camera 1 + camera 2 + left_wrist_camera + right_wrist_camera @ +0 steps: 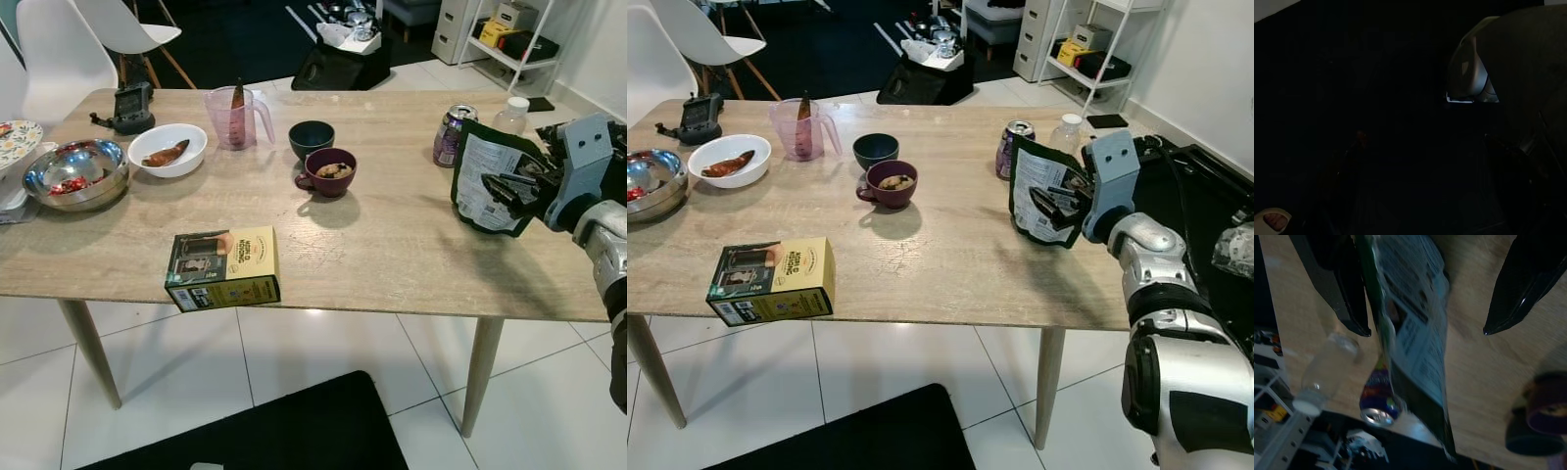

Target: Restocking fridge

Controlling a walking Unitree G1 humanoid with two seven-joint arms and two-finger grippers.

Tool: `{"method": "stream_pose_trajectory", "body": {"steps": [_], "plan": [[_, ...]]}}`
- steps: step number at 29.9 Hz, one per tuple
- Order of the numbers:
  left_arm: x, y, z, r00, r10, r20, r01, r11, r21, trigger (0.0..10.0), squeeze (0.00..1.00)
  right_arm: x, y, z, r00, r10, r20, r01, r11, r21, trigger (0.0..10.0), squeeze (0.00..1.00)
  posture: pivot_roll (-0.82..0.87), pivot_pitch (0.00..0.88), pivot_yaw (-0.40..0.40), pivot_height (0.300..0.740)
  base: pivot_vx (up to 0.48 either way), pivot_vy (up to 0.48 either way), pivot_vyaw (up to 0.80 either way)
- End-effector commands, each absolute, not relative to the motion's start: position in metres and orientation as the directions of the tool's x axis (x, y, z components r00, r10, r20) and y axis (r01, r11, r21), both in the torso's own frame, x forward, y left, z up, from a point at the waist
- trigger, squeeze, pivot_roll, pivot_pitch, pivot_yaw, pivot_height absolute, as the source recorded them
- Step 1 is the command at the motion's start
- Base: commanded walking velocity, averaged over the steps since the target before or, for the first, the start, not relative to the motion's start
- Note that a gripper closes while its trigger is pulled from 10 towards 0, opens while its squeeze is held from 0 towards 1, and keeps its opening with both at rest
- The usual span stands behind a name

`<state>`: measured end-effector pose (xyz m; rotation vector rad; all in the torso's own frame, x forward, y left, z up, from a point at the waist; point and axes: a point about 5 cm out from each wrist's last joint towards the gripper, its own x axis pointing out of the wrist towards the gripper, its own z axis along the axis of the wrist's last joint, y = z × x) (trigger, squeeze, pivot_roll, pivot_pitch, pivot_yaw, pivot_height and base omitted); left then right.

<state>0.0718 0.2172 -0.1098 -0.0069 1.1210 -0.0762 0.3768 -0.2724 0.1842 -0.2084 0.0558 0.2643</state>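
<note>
Green pouch (487, 179), one can (453, 134), right gripper (1425, 333) astride

right arm raised | right hand (1058, 203) fingers spread apart

glossy pouch (488, 183), matt wood-look table (392, 255)

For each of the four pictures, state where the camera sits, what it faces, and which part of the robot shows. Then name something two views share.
Left eye view: head, looking down at the wooden table; right gripper at a green pouch.
Right eye view: same scene; the right arm shows.
Left wrist view: very dark, little readable.
Right wrist view: along its fingers flanking the pouch.
Shared: purple can, maroon cup.
</note>
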Motion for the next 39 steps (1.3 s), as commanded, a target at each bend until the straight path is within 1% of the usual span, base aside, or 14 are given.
{"method": "stream_pose_trajectory", "body": {"steps": [1, 4, 5, 8, 14, 15, 18, 19, 22, 25, 28, 31, 37, 39], "plan": [[0.066, 0.22, -0.11, 0.415, -0.063, -0.908, 0.07, 0.997, -0.037, 10.0, 0.0, 0.371, -0.273, 0.164, 0.957, 0.242, -0.16, -0.269, 0.946, -0.178, 10.0, 0.0, 0.08, 0.048, -0.022, 0.74, 0.0, 0.0, 0.0], [0.066, 0.22, -0.11, 0.414, -0.065, -0.908, 0.071, 0.997, -0.039, 10.0, 0.0, 0.366, -0.276, 0.152, 0.956, 0.227, -0.186, -0.259, 0.951, -0.17, 10.0, 0.0, 0.07, 0.047, -0.019, 0.74, 0.0, 0.0, 0.0], [0.066, 0.22, -0.11, 0.415, -0.066, -0.907, 0.071, 0.997, -0.04, 10.0, 0.0, 0.364, -0.276, 0.149, 0.958, 0.22, -0.186, -0.249, 0.957, -0.15, 10.0, 0.0, 0.06, 0.065, -0.01, 0.74, 0.0, 0.0, 0.0], [0.068, 0.222, -0.11, 0.423, -0.053, -0.905, 0.035, 0.998, -0.042, 10.0, 0.0, 0.359, -0.271, 0.135, 0.957, 0.24, -0.161, -0.253, 0.965, -0.065, 10.0, 0.0, 0.05, 0.072, 0.003, 0.74, 0.0, 0.0, 0.0], [0.077, 0.226, -0.107, 0.442, -0.048, -0.896, 0.038, 0.999, -0.035, 10.0, 0.0, 0.354, -0.268, 0.122, 0.969, 0.199, -0.143, -0.204, 0.979, -0.016, 10.0, 0.0, 0.04, 0.083, 0.007, 0.74, 0.0, 0.0, 0.0], [0.081, 0.228, -0.106, 0.451, -0.046, -0.891, 0.038, 0.999, -0.032, 10.0, 0.0, 0.354, -0.265, 0.119, 0.974, 0.188, -0.126, -0.188, 0.982, 0.008, 10.0, 0.0, 0.04, 0.093, 0.017, 0.74, 0.0, 0.0, 0.0], [0.082, 0.229, -0.106, 0.443, -0.058, -0.894, 0.066, 0.997, -0.032, 10.0, 0.0, 0.352, -0.256, 0.113, 0.974, 0.204, -0.097, -0.201, 0.979, 0.038, 10.0, 0.0, 0.05, 0.085, 0.02, 0.74, 0.0, 0.0, 0.0], [0.083, 0.23, -0.105, 0.447, -0.055, -0.893, 0.064, 0.998, -0.03, 10.0, 0.0, 0.353, -0.252, 0.112, 0.976, 0.199, -0.09, -0.196, 0.98, 0.041, 10.0, 0.0, 0.04, 0.1, 0.023, 0.74, 0.0, 0.0, 0.0], [0.083, 0.231, -0.105, 0.45, -0.05, -0.892, 0.055, 0.998, -0.029, 10.0, 0.0, 0.354, -0.246, 0.11, 0.98, 0.185, -0.077, -0.182, 0.982, 0.048, 10.0, 0.0, 0.04, 0.105, 0.028, 0.74, 0.0, 0.0, 0.0], [0.076, 0.232, -0.106, 0.439, -0.053, -0.897, 0.063, 0.998, -0.028, 10.0, 0.0, 0.354, -0.237, 0.107, 0.984, 0.167, -0.057, -0.164, 0.985, 0.052, 10.0, 0.0, 0.05, 0.12, 0.031, 0.74, 0.0, 0.0, 0.0], [0.071, 0.233, -0.106, 0.438, -0.047, -0.898, 0.049, 0.998, -0.028, 10.0, 0.0, 0.356, -0.229, 0.108, 0.983, 0.179, -0.037, -0.176, 0.982, 0.068, 10.0, 0.0, 0.04, 0.136, 0.027, 0.74, 0.0, 0.0, 0.0], [0.067, 0.233, -0.107, 0.425, -0.052, -0.904, 0.056, 0.998, -0.032, 10.0, 0.0, 0.359, -0.223, 0.111, 0.98, 0.195, -0.028, -0.194, 0.98, 0.055, 10.0, 0.0, 0.04, 0.145, 0.027, 0.74, 0.0, 0.0, 0.0], [0.06, 0.228, -0.109, 0.415, -0.059, -0.908, 0.053, 0.998, -0.041, 10.0, 0.0, 0.373, -0.214, 0.134, 0.983, 0.182, 0.029, -0.182, 0.983, 0.008, 10.0, 0.0, 0.05, 0.165, 0.009, 0.74, 0.0, 0.0, 0.0], [0.058, 0.226, -0.109, 0.416, -0.062, -0.907, 0.052, 0.998, -0.045, 10.0, 0.0, 0.378, -0.213, 0.144, 0.986, 0.157, 0.053, -0.157, 0.988, -0.005, 10.0, 0.0, 0.05, 0.176, 0.003, 0.74, 0.0, 0.0, 0.0]]}}
